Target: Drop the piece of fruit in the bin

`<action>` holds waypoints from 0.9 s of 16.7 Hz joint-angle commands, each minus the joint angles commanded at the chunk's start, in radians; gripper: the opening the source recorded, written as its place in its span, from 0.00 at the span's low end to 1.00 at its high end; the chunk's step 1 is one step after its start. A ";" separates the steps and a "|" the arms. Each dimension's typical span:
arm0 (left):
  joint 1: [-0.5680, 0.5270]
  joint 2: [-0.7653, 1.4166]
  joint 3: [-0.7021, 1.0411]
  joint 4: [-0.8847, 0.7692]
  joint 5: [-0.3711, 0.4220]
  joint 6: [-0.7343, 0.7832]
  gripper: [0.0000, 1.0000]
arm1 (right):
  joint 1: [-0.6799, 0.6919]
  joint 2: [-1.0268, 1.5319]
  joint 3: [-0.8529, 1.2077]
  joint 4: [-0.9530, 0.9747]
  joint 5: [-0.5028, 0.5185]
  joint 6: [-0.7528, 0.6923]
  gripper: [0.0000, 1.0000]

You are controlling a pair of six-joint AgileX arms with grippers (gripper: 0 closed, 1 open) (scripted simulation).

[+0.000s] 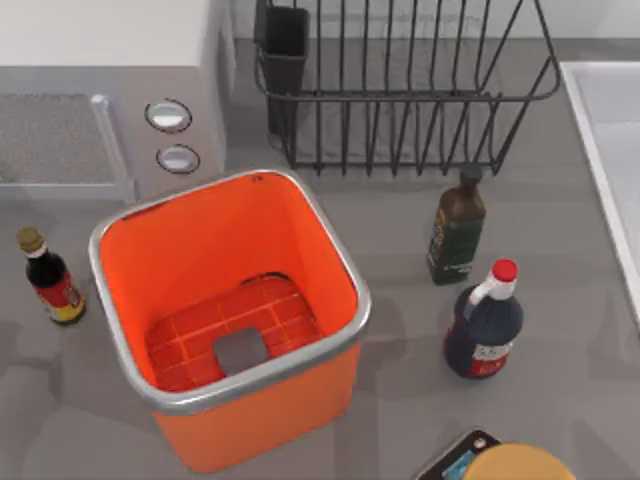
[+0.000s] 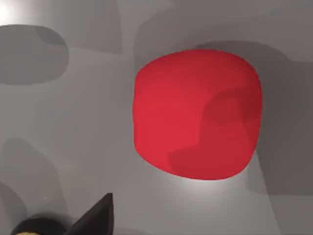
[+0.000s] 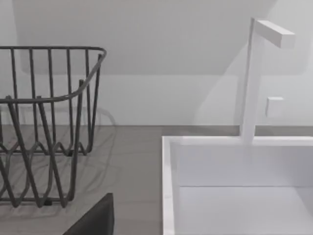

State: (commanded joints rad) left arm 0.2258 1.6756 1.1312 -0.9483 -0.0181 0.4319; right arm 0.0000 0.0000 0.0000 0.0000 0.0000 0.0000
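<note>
Grey tabletop (image 1: 400,400) carried everything, and the landmark on it was the orange bin (image 1: 130,250), a big square container with rounded corners and a silver metal rim, standing toward the left of the table. Its gridded orange floor held a small grey square (image 1: 239,350) and nothing else that I could make out.

Behind the bin stood a black wire rack (image 1: 400,100), with a dark cup-like holder (image 1: 286,40) hooked at its left end. To the bin's left rear sat a white microwave-like appliance (image 1: 110,60) with two round knobs (image 1: 168,115). Far to the right of the bin, past the rack, ran the white edge of a sink (image 1: 600,130); the right wrist view showed that sink (image 3: 168,186) with a white faucet (image 3: 252,78) rising behind it, and the rack (image 3: 49,122) beside it.

Right of the bin were two bottles: a dark, red-capped sauce bottle (image 1: 484,325) nearer the front, and a dark green bottle (image 1: 457,230) just behind it. A small brown-capped sauce bottle (image 1: 50,280) stood just left of the bin. At the front edge, to the bin's right, a yellow rounded object (image 1: 520,462) and a dark flat item (image 1: 455,458) poked in.

The piece of fruit (image 2: 195,115), smooth and plain red, lay on the grey surface under the left wrist camera, outside the bin. A dark fingertip (image 2: 95,215) of the left gripper hung near it, apart from it; I could not tell how the fingers were set. For the right gripper, I could not tell either.
</note>
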 joint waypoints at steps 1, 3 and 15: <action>0.012 0.053 0.044 -0.027 0.000 0.010 1.00 | 0.000 0.000 0.000 0.000 0.000 0.000 1.00; 0.029 0.127 0.112 -0.060 0.002 0.023 1.00 | 0.000 0.000 0.000 0.000 0.000 0.000 1.00; 0.053 0.169 0.061 0.018 0.005 0.045 1.00 | 0.000 0.000 0.000 0.000 0.000 0.000 1.00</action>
State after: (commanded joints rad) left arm 0.2792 1.8443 1.1927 -0.9298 -0.0135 0.4766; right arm 0.0000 0.0000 0.0000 0.0000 0.0000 0.0000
